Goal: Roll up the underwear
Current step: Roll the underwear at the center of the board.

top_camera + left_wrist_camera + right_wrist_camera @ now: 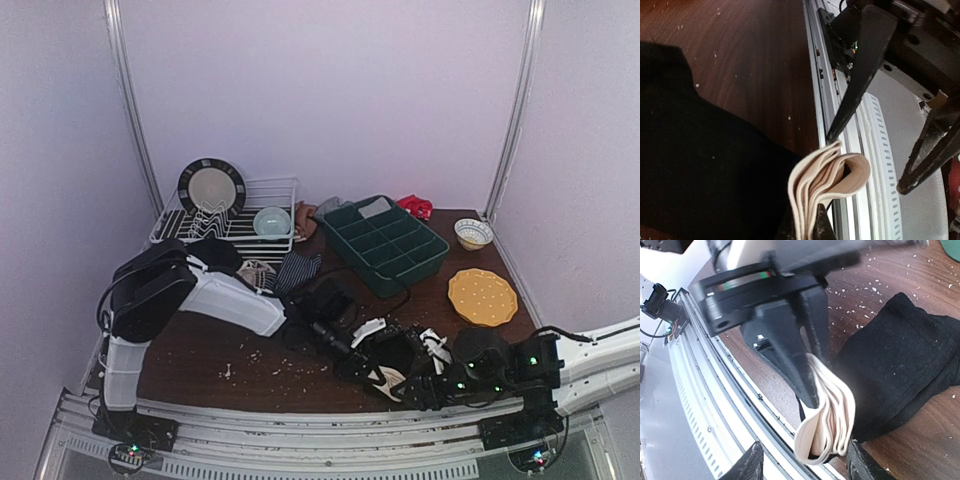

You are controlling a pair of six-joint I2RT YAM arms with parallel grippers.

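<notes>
Your left claw [809, 382] is pinched shut on the cream waistband [832, 415] of the black underwear [900, 355], at six o'clock by the front rail [715, 405]. The right claw [805, 447] straddles that band, jaws apart, gripping nothing. The band looks doubled over, as does the body, which lies unrolled. The striped pair [298, 268] at eleven o'clock seems untouched, so I judge the task barely begun.

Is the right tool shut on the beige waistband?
No: the right tool is open, its fingers apart on either side of the folded waistband, which the left tool pinches.
</notes>
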